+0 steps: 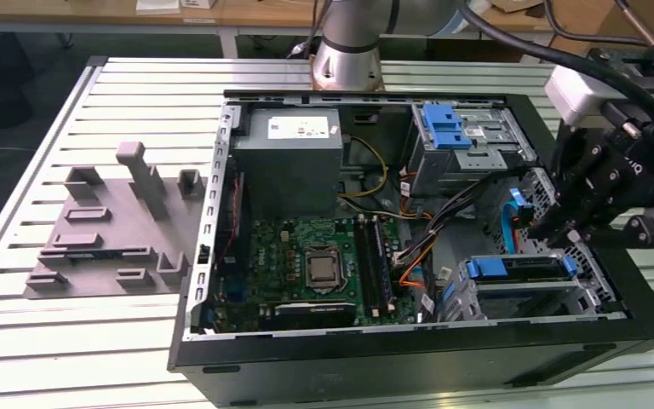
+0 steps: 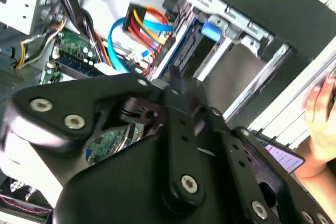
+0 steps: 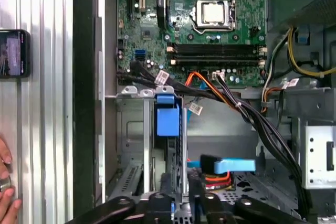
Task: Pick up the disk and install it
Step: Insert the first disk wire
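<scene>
The black gripper [image 1: 562,223] hung over the open computer case's [image 1: 418,358] drive-cage corner; its finger state could not be told. The blue-framed disk [image 1: 517,268] sat seated in the metal cage. The first wrist view showed a person's hand [image 3: 6,195] on the ribbed tabletop [image 3: 47,129].

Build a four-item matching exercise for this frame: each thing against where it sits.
Things:
1. disk
2. power-supply box
3. grey fixture block
4. gripper

Places:
A. on the slatted table, outside the case, at the exterior view's left
B. inside the case, in the corner nearest the arm's base
C. in the drive bay, blue carrier around it
D. over the case's side at the exterior view's right, near the drive bay

Pairs: 1-C, 2-B, 3-A, 4-D
</scene>
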Action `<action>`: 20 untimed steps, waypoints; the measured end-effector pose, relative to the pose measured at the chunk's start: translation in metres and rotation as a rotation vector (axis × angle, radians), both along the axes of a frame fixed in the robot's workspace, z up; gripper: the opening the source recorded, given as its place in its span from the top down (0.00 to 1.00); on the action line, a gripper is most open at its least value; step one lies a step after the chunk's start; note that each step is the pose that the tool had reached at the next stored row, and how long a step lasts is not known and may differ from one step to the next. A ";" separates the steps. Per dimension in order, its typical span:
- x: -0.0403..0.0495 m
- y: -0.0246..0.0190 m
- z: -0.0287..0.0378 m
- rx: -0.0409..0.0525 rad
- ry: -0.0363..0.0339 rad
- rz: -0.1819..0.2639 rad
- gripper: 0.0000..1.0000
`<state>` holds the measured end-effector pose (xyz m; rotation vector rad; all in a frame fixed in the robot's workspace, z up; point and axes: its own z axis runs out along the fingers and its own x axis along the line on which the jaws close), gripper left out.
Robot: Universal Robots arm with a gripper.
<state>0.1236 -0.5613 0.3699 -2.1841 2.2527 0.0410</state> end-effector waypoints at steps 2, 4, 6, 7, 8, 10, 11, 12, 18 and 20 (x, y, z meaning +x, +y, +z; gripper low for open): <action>0.0009 0.0008 -0.0002 0.0011 0.0000 0.000 0.71; 0.0009 0.0013 -0.0004 0.0073 -0.0001 0.000 0.64; 0.0010 0.0026 -0.0011 0.0095 0.0000 0.000 0.64; 0.0010 0.0036 -0.0015 0.0096 0.0000 0.000 0.64; 0.0011 0.0051 -0.0020 0.0097 0.0000 0.000 0.64; 0.0013 0.0079 -0.0028 0.0096 0.0000 0.000 0.64; 0.0014 0.0088 -0.0033 0.0097 0.0000 0.000 0.64; 0.0014 0.0094 -0.0037 0.0097 0.0000 0.000 0.64; 0.0014 0.0095 -0.0039 0.0097 -0.0001 0.000 0.64; 0.0014 0.0095 -0.0039 0.0097 -0.0002 0.000 0.64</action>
